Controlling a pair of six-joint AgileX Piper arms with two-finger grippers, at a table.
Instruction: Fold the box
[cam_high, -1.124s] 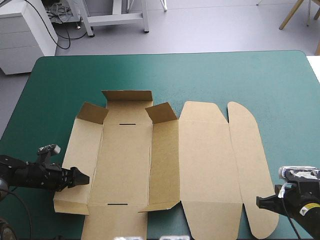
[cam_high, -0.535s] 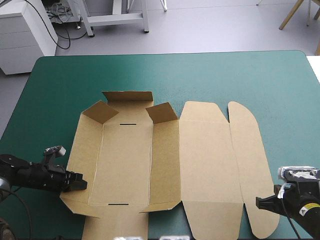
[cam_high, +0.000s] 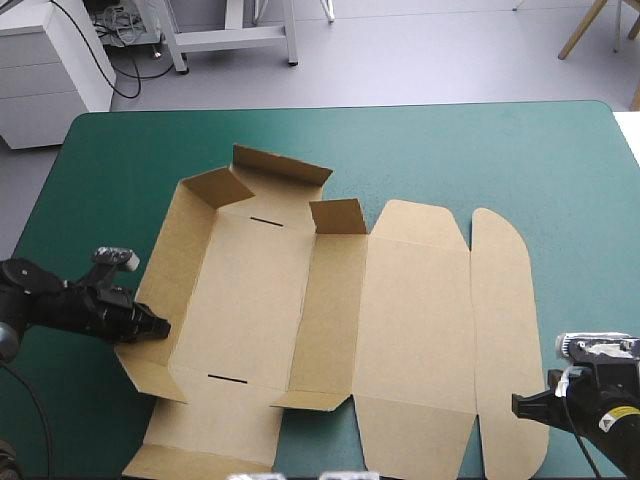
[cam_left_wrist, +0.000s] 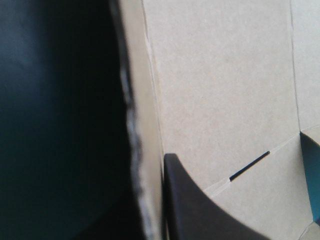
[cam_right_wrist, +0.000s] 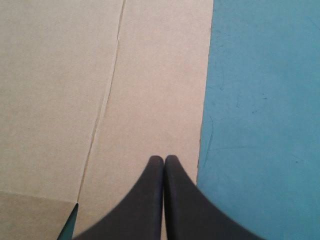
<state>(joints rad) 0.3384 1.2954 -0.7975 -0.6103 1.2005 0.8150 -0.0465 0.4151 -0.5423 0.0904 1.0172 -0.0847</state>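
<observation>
Currently in hand: raising the box's (cam_high: 330, 320) left wall
Place: spread on the counter (cam_high: 450, 150), lid flat
Left claw (cam_high: 160, 327): apparently pinching that wall
Right claw (cam_high: 520, 405): pressed together at lid's edge
Next: turn box clockwise

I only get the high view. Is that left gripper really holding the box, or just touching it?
Observer: Holding. In its wrist view the left gripper is shut on the box; a raised side wall stands edge-on against one black finger.
Operator: And the right one?
Observer: The right gripper is shut to a point, with nothing in it.
Operator: Where is it?
Observer: Over the outer flap, just inside its edge, beside the teal-green cover.
</observation>
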